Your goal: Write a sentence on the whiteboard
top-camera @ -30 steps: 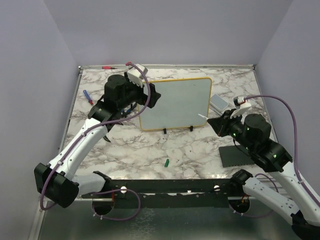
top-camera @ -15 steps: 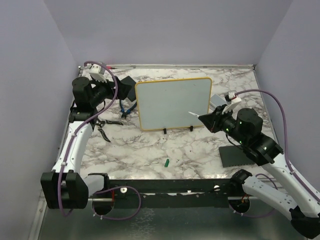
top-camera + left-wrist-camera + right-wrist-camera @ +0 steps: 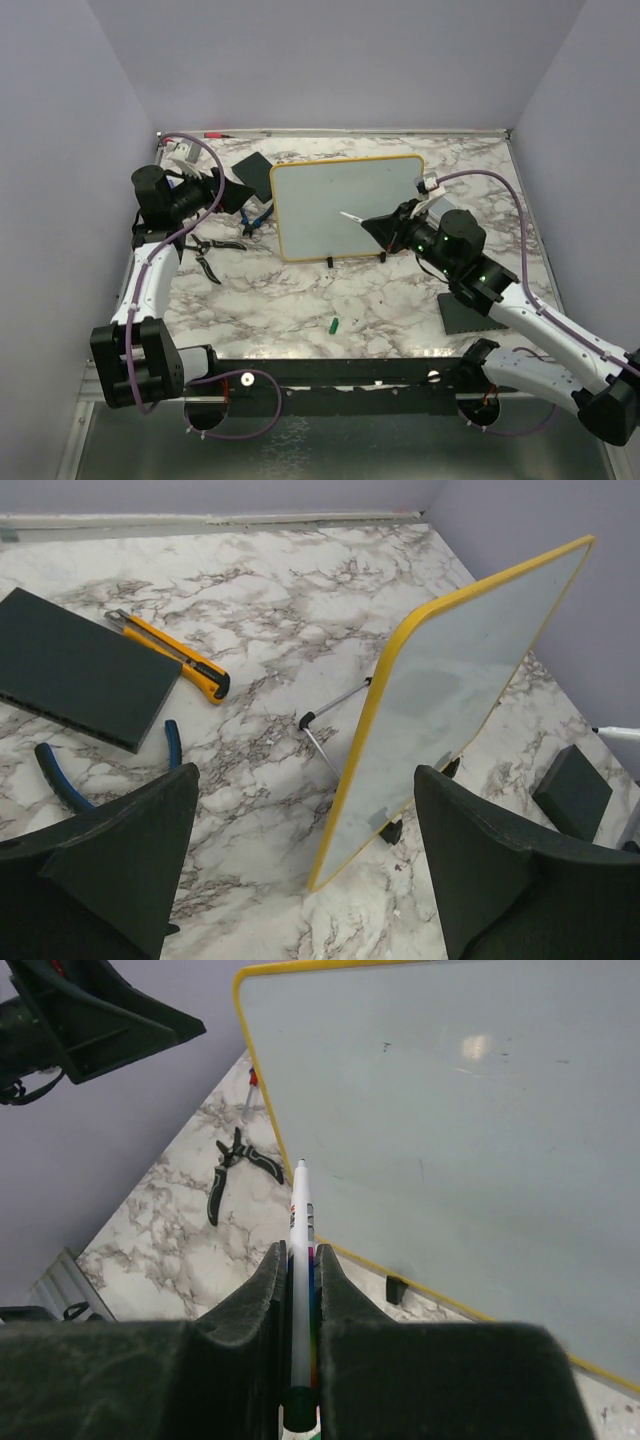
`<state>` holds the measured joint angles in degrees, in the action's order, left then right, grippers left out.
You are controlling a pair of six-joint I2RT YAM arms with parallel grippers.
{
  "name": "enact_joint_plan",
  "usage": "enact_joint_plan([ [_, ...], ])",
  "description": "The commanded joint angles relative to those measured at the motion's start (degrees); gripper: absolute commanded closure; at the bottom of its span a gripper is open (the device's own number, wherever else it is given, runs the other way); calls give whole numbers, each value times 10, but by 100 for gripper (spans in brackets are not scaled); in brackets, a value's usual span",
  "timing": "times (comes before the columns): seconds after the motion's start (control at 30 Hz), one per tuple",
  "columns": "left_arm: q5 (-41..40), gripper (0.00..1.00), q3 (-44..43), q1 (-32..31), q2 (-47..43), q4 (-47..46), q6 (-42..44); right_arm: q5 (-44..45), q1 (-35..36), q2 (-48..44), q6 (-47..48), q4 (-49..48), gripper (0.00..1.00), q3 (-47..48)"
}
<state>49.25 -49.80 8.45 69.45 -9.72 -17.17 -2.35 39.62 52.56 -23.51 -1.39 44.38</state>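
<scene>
The whiteboard (image 3: 330, 200) stands upright on two black feet at the table's middle, yellow-framed, its face bare; no sentence shows on it. My right gripper (image 3: 385, 229) hovers in front of the board's right half, shut on a white marker (image 3: 352, 216) whose tip points left toward the board's face. In the right wrist view the marker (image 3: 300, 1215) sticks out between the closed fingers (image 3: 268, 1278) toward the whiteboard (image 3: 450, 1100). My left gripper (image 3: 228, 191) hangs open left of the board, holding nothing. The left wrist view shows the whiteboard (image 3: 450, 690) edge-on beyond the left gripper (image 3: 307, 780).
A black pad (image 3: 255, 172), a yellow utility knife (image 3: 170, 655) and blue-handled pliers (image 3: 55, 780) lie left of the board. Black pliers (image 3: 215, 255) rest near the left arm. A green cap (image 3: 333, 325) lies front centre, another black pad (image 3: 465, 312) front right.
The left arm drew back leftward from the board's left edge, its gripper staying open. The right gripper carried the marker leftward to in front of the board's face.
</scene>
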Motion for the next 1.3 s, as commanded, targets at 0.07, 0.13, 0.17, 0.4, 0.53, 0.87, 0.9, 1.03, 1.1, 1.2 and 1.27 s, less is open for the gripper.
enact_joint_plan([
  [0.07, 74, 16, 11, -1, 30, -28, -1, 50, 34, 66, 14, -149, 100, 1],
  [0.13, 82, 17, 14, -17, 30, -29, 6, 53, 40, 89, 15, -170, 100, 6],
  [0.17, 88, 18, 16, -29, 30, -30, 10, 51, 42, 100, 15, -182, 100, 7],
  [0.4, 71, 19, 16, -62, 53, -27, 19, 27, 49, 164, 14, -237, 100, 34],
  [0.53, 51, 25, 13, -82, 73, -26, 14, 11, 49, 197, 15, -262, 100, 44],
  [0.87, 37, 41, 3, -121, 115, -16, 38, -30, 50, 249, 15, -298, 100, 71],
  [0.9, 37, 42, 0, -121, 119, -14, 40, -35, 50, 253, 14, -299, 100, 73],
  [1.03, 33, 46, -5, -121, 131, -3, 50, -40, 50, 264, 13, -309, 100, 76],
  [1.1, 28, 47, -7, -121, 132, 7, 60, -36, 50, 268, 15, -313, 100, 77],
  [1.2, 26, 53, -7, -120, 133, 8, 63, -32, 50, 279, 19, -314, 100, 83],
  [1.27, 24, 56, -8, -120, 137, 8, 63, -27, 50, 285, 22, -314, 100, 87],
])
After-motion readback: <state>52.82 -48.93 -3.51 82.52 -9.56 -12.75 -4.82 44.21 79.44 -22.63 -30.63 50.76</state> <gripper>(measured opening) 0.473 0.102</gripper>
